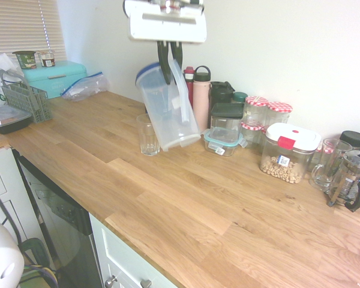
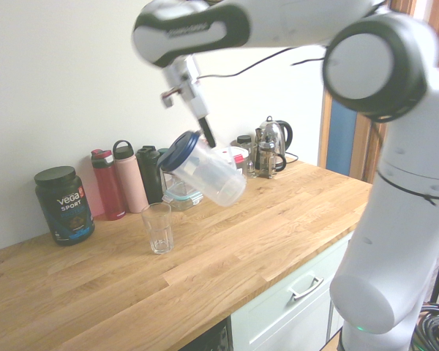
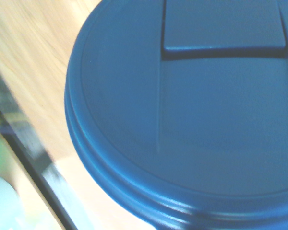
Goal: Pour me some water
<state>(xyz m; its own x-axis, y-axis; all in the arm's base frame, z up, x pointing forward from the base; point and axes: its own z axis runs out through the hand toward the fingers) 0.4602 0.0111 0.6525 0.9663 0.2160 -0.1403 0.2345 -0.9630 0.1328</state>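
Gripper (image 1: pixel 170 71) clamped on pitcher (image 1: pixel 168 114) handle | pitcher off the bench (image 1: pixel 186 204), tipped lid-first toward the glass (image 1: pixel 147 135) (spout not over it) | water too faint to see inside | coming back from the pouring tilt, to be set down

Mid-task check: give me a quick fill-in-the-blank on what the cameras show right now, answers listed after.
1. The gripper is shut on the pitcher's ____.
2. The pitcher, held off the counter, has a dark ____ lid.
3. The pitcher is ____, not upright.
4. The empty drinking glass stands on the wooden ____ beside the pitcher.

Missing words: handle; blue; tilted; counter
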